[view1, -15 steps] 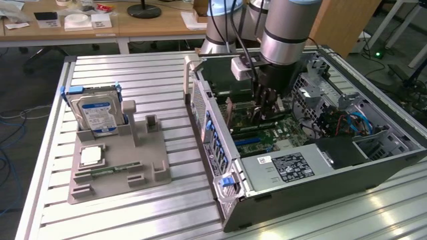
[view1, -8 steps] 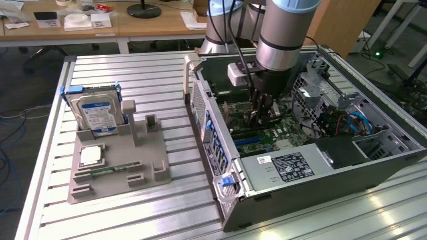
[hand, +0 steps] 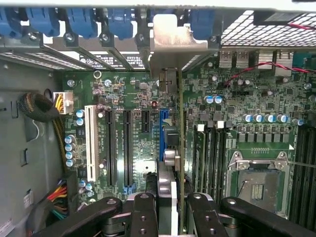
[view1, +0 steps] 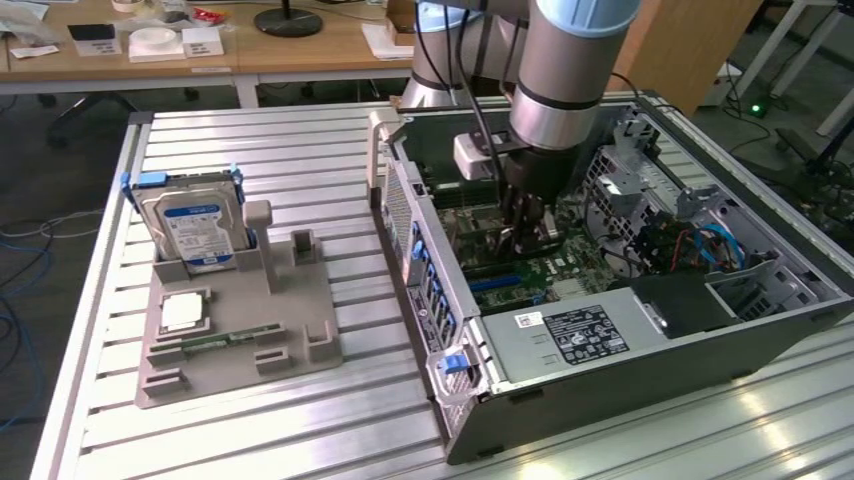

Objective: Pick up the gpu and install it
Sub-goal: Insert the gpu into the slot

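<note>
The gpu (hand: 180, 128) is seen edge-on as a thin upright card above the green motherboard (hand: 128, 94). Its silver bracket (hand: 170, 44) reaches the case's rear slot openings. My gripper (hand: 173, 212) is shut on the card's near end, one black finger (hand: 144, 210) on each side. The card stands right beside the long blue expansion slot (hand: 163, 123); whether it touches the slot I cannot tell. In the exterior view my gripper (view1: 527, 235) reaches straight down into the open computer case (view1: 601, 345), just over the motherboard.
Black slots (hand: 126, 143), a white slot (hand: 90, 143), memory sticks (hand: 207, 148) and the CPU socket (hand: 259, 177) surround the card. Cable bundles (hand: 37, 108) lie by the case wall. A grey fixture (view1: 240, 330) on the slatted table holds a hard drive (view1: 194, 225).
</note>
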Robot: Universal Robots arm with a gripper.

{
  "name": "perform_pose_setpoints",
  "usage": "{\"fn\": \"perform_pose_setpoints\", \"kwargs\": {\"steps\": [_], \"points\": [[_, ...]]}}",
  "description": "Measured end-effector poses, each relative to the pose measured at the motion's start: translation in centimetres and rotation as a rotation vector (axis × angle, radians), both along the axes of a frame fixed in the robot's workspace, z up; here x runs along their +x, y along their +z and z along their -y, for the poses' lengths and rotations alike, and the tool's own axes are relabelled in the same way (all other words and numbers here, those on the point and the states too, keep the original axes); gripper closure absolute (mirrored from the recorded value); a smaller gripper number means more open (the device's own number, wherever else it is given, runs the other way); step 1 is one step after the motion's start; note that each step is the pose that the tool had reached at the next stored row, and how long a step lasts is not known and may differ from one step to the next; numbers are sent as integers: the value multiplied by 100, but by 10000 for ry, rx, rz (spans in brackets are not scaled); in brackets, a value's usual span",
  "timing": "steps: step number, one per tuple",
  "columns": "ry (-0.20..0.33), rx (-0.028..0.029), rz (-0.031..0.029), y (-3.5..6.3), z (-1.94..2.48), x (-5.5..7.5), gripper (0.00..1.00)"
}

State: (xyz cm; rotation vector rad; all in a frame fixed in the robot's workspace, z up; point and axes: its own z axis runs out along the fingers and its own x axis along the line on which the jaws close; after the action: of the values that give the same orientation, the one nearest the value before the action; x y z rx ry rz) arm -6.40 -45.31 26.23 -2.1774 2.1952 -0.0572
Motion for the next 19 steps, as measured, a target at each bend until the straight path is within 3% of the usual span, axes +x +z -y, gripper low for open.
{"fn": "perform_pose_setpoints", "kwargs": {"steps": [6, 19], "points": [[-3, 2, 1, -33, 45, -1, 72], [0, 5, 1, -111, 45, -49, 72]]}}
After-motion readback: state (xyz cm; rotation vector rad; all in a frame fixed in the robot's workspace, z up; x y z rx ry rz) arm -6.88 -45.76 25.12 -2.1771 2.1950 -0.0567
